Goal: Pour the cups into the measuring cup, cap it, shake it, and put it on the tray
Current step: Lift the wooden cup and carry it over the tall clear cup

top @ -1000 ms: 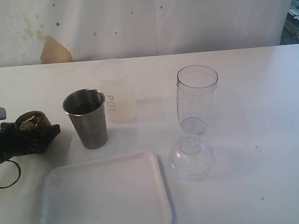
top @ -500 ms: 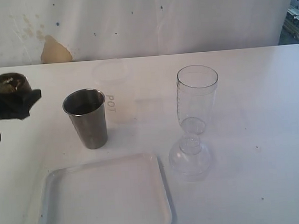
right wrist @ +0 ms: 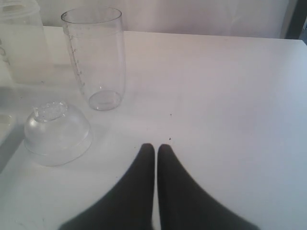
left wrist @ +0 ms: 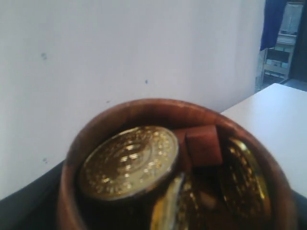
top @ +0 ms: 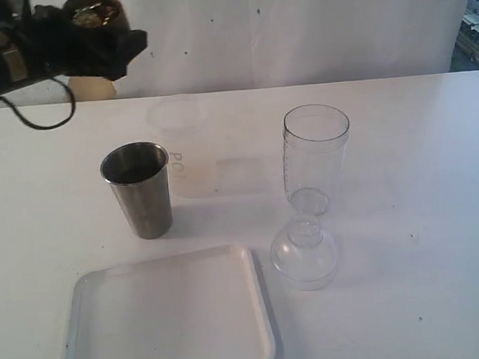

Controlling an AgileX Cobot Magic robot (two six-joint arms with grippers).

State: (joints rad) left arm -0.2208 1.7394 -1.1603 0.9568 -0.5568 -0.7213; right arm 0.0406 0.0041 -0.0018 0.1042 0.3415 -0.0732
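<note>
Above the far-left edge of the desk [top: 420,175], the left gripper [top: 90,44] is clamped on the brown wooden cup [top: 92,9], which holds gold coins [left wrist: 128,162] and a small brown block [left wrist: 204,143]. On the desk stand the steel tumbler [top: 140,190], the frosted cup [top: 184,146] just behind it, and further right the open measuring cup [top: 316,158], its domed lid [top: 305,253] rim-down just in front; the white tray [top: 167,316] lies near left. The right gripper [right wrist: 156,153], pressed together on nothing, is over bare desk right of the lid.

Coin-filled wooden cup [top: 94,10] hangs upper left. The steel tumbler [top: 139,189] and frosted cup [top: 186,146] stand left of centre; open measuring cup [top: 315,158] right of centre, lid [top: 304,255] just below; tray [top: 167,316] lower left.
</note>
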